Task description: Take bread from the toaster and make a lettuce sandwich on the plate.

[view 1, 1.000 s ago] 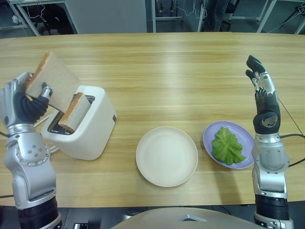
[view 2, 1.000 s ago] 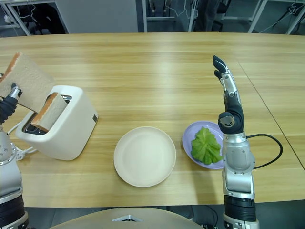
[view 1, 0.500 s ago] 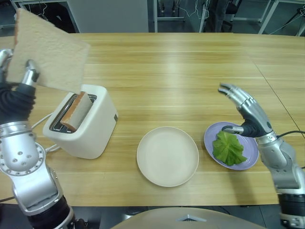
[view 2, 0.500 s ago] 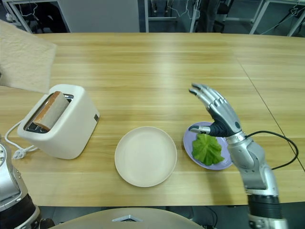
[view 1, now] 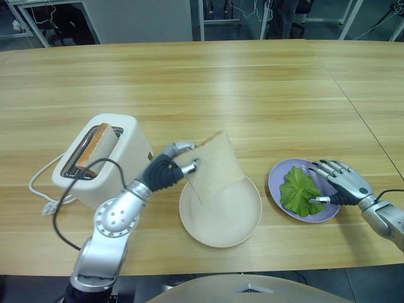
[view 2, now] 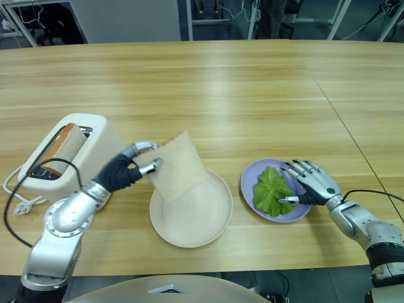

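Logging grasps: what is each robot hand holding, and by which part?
The left robot hand holds the bread slice by its left edge. The right robot hand is at the lettuce; it is open and holds nothing.

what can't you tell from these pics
- Lower part of the toaster slice: both views, hidden inside the toaster.
- Whether the held slice in the left hand touches the plate: both views, the slice itself blocks the contact.

Both head eyes look forward and down at the same table (view 1: 252, 82), set slightly apart sideways.
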Action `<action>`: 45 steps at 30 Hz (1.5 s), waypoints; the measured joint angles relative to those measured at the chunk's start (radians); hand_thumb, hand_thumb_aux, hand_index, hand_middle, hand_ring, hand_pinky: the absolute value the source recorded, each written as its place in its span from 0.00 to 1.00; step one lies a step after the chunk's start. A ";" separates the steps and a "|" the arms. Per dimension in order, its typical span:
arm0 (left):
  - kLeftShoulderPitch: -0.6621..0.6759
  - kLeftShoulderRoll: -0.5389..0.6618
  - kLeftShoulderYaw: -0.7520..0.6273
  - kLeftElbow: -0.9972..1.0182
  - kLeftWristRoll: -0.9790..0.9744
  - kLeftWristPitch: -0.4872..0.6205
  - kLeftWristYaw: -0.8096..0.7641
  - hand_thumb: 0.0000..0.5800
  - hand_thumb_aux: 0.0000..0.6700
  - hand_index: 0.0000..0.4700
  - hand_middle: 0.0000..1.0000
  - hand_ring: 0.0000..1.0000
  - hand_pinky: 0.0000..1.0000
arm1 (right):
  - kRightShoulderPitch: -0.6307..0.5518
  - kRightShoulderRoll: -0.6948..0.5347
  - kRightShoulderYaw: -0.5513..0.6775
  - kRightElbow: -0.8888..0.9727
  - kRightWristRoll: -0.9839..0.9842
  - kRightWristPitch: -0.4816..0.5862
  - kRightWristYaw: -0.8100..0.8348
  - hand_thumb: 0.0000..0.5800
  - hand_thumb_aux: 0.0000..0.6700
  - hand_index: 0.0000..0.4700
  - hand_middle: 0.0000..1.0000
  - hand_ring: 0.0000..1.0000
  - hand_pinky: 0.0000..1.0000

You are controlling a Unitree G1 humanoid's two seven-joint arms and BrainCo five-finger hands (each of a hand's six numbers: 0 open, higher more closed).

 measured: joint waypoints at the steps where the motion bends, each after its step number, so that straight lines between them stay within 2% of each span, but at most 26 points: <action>1: -0.009 0.008 -0.021 0.024 0.017 -0.007 -0.008 1.00 1.00 0.98 1.00 1.00 1.00 | -0.007 0.000 0.012 0.016 0.000 -0.003 -0.014 0.00 0.00 0.00 0.00 0.00 0.00; 3: -0.026 0.017 -0.070 0.079 0.049 -0.019 -0.022 1.00 1.00 0.98 1.00 1.00 1.00 | -0.022 0.000 0.041 0.034 0.001 -0.010 -0.040 0.05 0.02 0.02 0.00 0.00 0.00; 4: -0.032 0.019 -0.093 0.106 0.066 -0.024 -0.028 1.00 1.00 0.98 1.00 1.00 1.00 | -0.023 0.000 0.050 0.039 0.003 -0.015 -0.048 0.35 0.20 0.19 0.00 0.00 0.00; 6: -0.051 0.024 -0.140 0.179 0.109 -0.042 -0.036 1.00 1.00 0.98 1.00 1.00 1.00 | -0.033 0.000 0.072 0.040 0.015 -0.025 -0.061 0.79 0.54 0.53 0.00 0.00 0.00; 7: -0.056 0.024 -0.154 0.205 0.123 -0.046 -0.037 1.00 1.00 0.98 1.00 1.00 1.00 | -0.038 0.000 0.080 0.040 0.020 -0.028 -0.066 0.93 0.73 0.72 0.00 0.00 0.00; 8: -0.062 0.024 -0.168 0.231 0.136 -0.051 -0.037 1.00 1.00 0.98 1.00 1.00 1.00 | -0.039 -0.001 0.084 0.040 0.026 -0.032 -0.069 0.99 0.89 0.87 0.00 0.00 0.00; 9: -0.070 0.022 -0.180 0.256 0.153 -0.058 -0.037 1.00 1.00 0.98 1.00 1.00 1.00 | -0.041 -0.001 0.088 0.039 0.035 -0.035 -0.072 0.99 0.89 0.87 0.00 0.00 0.00; 10: -0.075 0.022 -0.194 0.282 0.169 -0.063 -0.037 1.00 1.00 0.98 1.00 1.00 1.00 | -0.046 -0.001 0.092 0.038 0.040 -0.037 -0.076 1.00 1.00 0.98 0.00 0.00 0.00; 12: -0.083 0.017 -0.221 0.319 0.199 -0.077 -0.036 1.00 1.00 0.98 1.00 1.00 1.00 | -0.048 -0.002 0.103 0.035 0.050 -0.040 -0.081 1.00 1.00 0.98 0.00 0.00 0.00; 13: -0.089 0.017 -0.240 0.333 0.223 -0.088 -0.035 0.98 0.87 0.85 1.00 1.00 1.00 | -0.048 -0.003 0.106 0.032 0.054 -0.043 -0.083 1.00 1.00 0.98 0.00 0.00 0.00; 14: -0.091 0.018 -0.255 0.342 0.249 -0.096 -0.033 0.81 0.56 0.55 1.00 1.00 1.00 | -0.048 -0.004 0.108 0.026 0.058 -0.044 -0.085 1.00 1.00 0.98 0.00 0.00 0.00; 15: -0.097 0.023 -0.277 0.354 0.288 -0.108 -0.024 0.00 0.00 0.00 1.00 1.00 1.00 | -0.047 -0.006 0.109 0.018 0.065 -0.046 -0.087 1.00 1.00 0.98 0.00 0.00 0.00; 20: -0.138 0.043 -0.336 0.423 0.482 -0.161 0.049 0.00 0.00 0.00 1.00 1.00 1.00 | -0.043 -0.025 0.109 -0.035 0.094 -0.057 -0.090 1.00 1.00 0.98 0.00 0.00 0.00; 21: -0.144 0.044 -0.341 0.426 0.519 -0.173 0.068 0.00 0.00 0.00 0.96 0.96 0.96 | -0.039 -0.029 0.108 -0.052 0.100 -0.058 -0.090 1.00 1.00 0.98 0.00 0.00 0.00; 22: -0.151 0.044 -0.346 0.426 0.545 -0.181 0.082 0.00 0.00 0.00 0.83 0.83 0.83 | -0.036 -0.032 0.108 -0.067 0.110 -0.061 -0.090 1.00 1.00 0.98 0.00 0.00 0.00; 23: -0.157 0.044 -0.349 0.426 0.578 -0.193 0.098 0.00 0.00 0.00 0.83 0.83 0.83 | -0.033 -0.034 0.106 -0.088 0.119 -0.063 -0.089 1.00 1.00 0.98 0.00 0.00 0.00; 24: -0.163 0.044 -0.351 0.426 0.609 -0.202 0.111 0.00 0.00 0.00 0.68 0.68 0.68 | -0.027 -0.037 0.103 -0.112 0.125 -0.064 -0.088 1.00 1.00 0.98 0.00 0.00 0.00; 25: -0.168 0.046 -0.353 0.426 0.639 -0.209 0.123 0.00 0.00 0.00 0.59 0.59 0.59 | -0.020 -0.040 0.100 -0.136 0.133 -0.064 -0.085 1.00 1.00 0.98 0.00 0.00 0.00; 26: -0.171 0.048 -0.353 0.425 0.664 -0.216 0.133 0.00 0.00 0.00 0.59 0.59 0.59 | -0.018 -0.042 0.096 -0.154 0.138 -0.064 -0.084 1.00 1.00 0.98 0.00 0.00 0.00; 27: -0.173 0.049 -0.353 0.424 0.690 -0.220 0.142 0.00 0.00 0.00 0.31 0.31 0.31 | -0.012 -0.043 0.089 -0.175 0.145 -0.064 -0.078 1.00 1.00 0.98 0.00 0.00 0.00; 29: -0.176 0.054 -0.352 0.411 0.744 -0.229 0.165 0.00 0.00 0.00 0.28 0.28 0.28 | 0.001 -0.052 0.071 -0.235 0.169 -0.063 -0.059 1.00 1.00 0.98 0.00 0.00 0.00; 31: -0.181 0.066 -0.342 0.386 0.791 -0.240 0.186 0.00 0.00 0.00 0.09 0.09 0.09 | 0.017 -0.061 0.043 -0.314 0.196 -0.064 -0.035 1.00 1.00 0.98 0.00 0.00 0.00; 33: -0.186 0.072 -0.317 0.351 0.832 -0.248 0.209 0.00 0.00 0.00 0.09 0.09 0.09 | 0.036 -0.061 0.012 -0.411 0.233 -0.060 0.006 1.00 1.00 0.98 0.00 0.00 0.00; 34: -0.186 0.074 -0.303 0.332 0.849 -0.249 0.219 0.00 0.00 0.00 0.00 0.00 0.00 | 0.044 -0.059 0.000 -0.456 0.248 -0.059 0.026 1.00 1.00 0.98 0.00 0.00 0.00; 40: -0.120 0.086 -0.154 0.166 0.924 -0.237 0.277 0.00 0.00 0.00 0.00 0.00 0.00 | 0.103 0.008 -0.044 -0.729 0.386 -0.039 0.198 1.00 1.00 0.98 0.00 0.00 0.00; 45: -0.032 0.081 0.068 0.012 0.935 -0.193 0.298 0.00 0.00 0.00 0.00 0.00 0.00 | 0.143 0.101 -0.032 -0.894 0.479 -0.016 0.359 1.00 1.00 0.98 0.00 0.00 0.00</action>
